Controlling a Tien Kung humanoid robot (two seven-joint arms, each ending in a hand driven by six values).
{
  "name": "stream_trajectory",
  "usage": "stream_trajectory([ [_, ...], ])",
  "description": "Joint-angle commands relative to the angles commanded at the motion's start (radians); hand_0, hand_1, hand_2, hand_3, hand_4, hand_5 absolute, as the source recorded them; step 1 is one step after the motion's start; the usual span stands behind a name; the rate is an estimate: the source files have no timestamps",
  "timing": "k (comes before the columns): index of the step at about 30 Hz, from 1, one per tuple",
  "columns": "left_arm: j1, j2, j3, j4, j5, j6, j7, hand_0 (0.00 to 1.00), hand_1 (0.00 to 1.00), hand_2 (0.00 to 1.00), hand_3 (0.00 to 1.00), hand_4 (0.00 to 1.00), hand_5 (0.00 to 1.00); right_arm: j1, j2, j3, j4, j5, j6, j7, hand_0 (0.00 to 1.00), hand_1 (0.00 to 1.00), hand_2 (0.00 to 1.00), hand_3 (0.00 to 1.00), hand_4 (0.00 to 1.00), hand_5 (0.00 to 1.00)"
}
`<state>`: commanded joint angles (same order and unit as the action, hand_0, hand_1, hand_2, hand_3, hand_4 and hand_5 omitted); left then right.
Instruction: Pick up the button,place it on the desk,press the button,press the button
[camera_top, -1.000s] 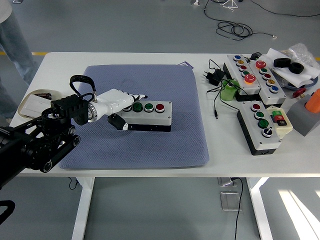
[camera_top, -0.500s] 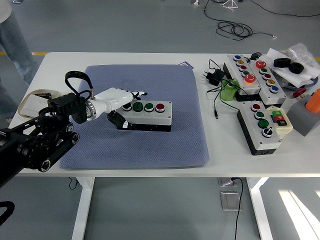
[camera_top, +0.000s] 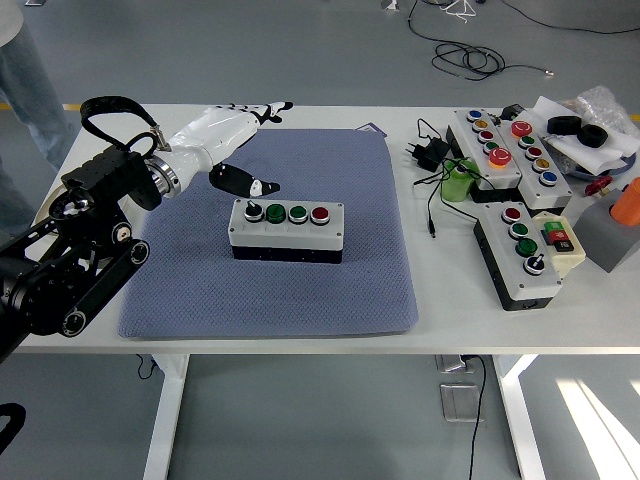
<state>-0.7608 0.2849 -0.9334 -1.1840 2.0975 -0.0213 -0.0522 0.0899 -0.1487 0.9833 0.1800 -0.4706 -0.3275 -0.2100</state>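
Four-button control box (camera_top: 286, 231) is set on blue mat (camera_top: 300, 290), near mat centre, untouched | left hand (camera_top: 232, 140) is held above and behind it, fingers loosely extended, nothing gripped | other button boxes (camera_top: 520, 250) are seen far right on white table (camera_top: 120, 120)

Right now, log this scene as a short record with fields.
work surface: blue mat on white table
button box: on the mat, untouched, one black knob, two green buttons, one red
left hand: raised behind the box, fingers open, holding nothing
right hand: not in view
other button boxes: right side of table, off the mat
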Motion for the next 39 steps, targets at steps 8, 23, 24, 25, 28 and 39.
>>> stream_trajectory([
  [8, 0.013, 0.013, 0.042, -0.126, 0.04, -0.038, 0.039, 0.093, 0.171, 0.188, 0.931, 0.327, 0.002, 0.006, 0.0, 0.002, 0.0, 0.002, 0.0, 0.002, 0.787, 0.797, 0.817, 0.751, 0.412, 0.479],
  [23, 0.023, 0.027, 0.085, -0.137, 0.052, -0.277, 0.13, 0.094, 0.112, 0.119, 0.894, 0.409, 0.002, 0.01, -0.001, 0.003, 0.0, 0.001, 0.001, 0.002, 0.787, 0.797, 0.817, 0.751, 0.412, 0.479],
  [24, 0.023, 0.029, 0.089, -0.135, 0.052, -0.291, 0.136, 0.089, 0.12, 0.121, 0.894, 0.455, 0.002, 0.01, 0.0, 0.002, 0.0, 0.001, 0.001, 0.001, 0.787, 0.797, 0.817, 0.751, 0.412, 0.479],
  [25, 0.023, 0.031, 0.093, -0.132, 0.051, -0.306, 0.143, 0.089, 0.12, 0.121, 0.894, 0.455, 0.002, 0.011, 0.0, 0.001, 0.0, 0.003, 0.001, 0.002, 0.787, 0.797, 0.817, 0.751, 0.412, 0.479],
  [28, 0.023, 0.033, 0.097, -0.125, 0.051, -0.329, 0.152, 0.089, 0.12, 0.121, 0.894, 0.455, 0.002, 0.011, 0.0, 0.001, 0.0, 0.004, 0.001, 0.001, 0.787, 0.797, 0.817, 0.751, 0.412, 0.479],
  [39, 0.026, 0.035, 0.115, -0.128, 0.045, -0.367, 0.162, 0.088, 0.124, 0.126, 0.899, 0.49, 0.057, 0.009, 0.001, 0.001, 0.0, 0.001, 0.0, 0.0, 0.787, 0.797, 0.817, 0.751, 0.412, 0.479],
])
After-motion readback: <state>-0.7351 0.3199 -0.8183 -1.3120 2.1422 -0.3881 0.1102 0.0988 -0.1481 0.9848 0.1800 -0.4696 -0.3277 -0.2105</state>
